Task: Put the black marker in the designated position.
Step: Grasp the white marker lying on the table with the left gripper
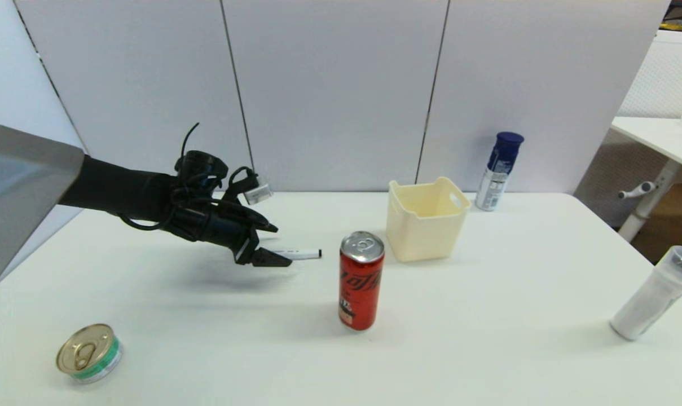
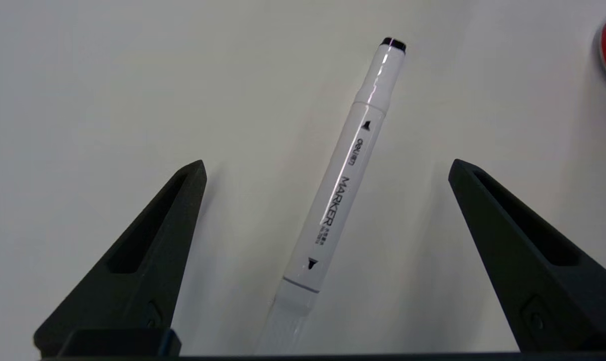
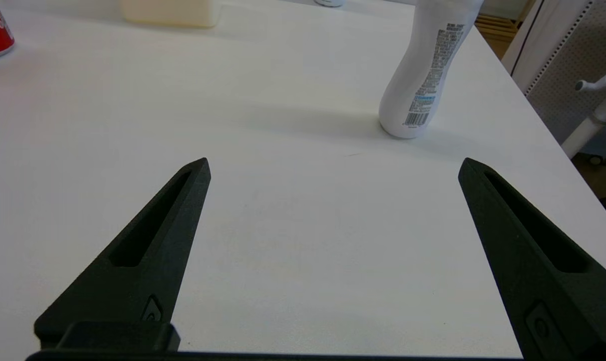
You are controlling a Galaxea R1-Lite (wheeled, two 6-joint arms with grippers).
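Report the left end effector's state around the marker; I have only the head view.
Observer: The left wrist view shows the left end effector open, with the black marker lying between its fingers and touching neither.
Operator: Read the barrel print.
Observer: It says MARKER, running along the barrel.
Operator: Locate the right end effector.
Observer: The right end effector is open above the table, with a white bottle standing ahead of it.

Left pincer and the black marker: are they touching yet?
Apart. In the left wrist view the black marker lies on the table between the open left pincer, with clear table showing on both sides of it.
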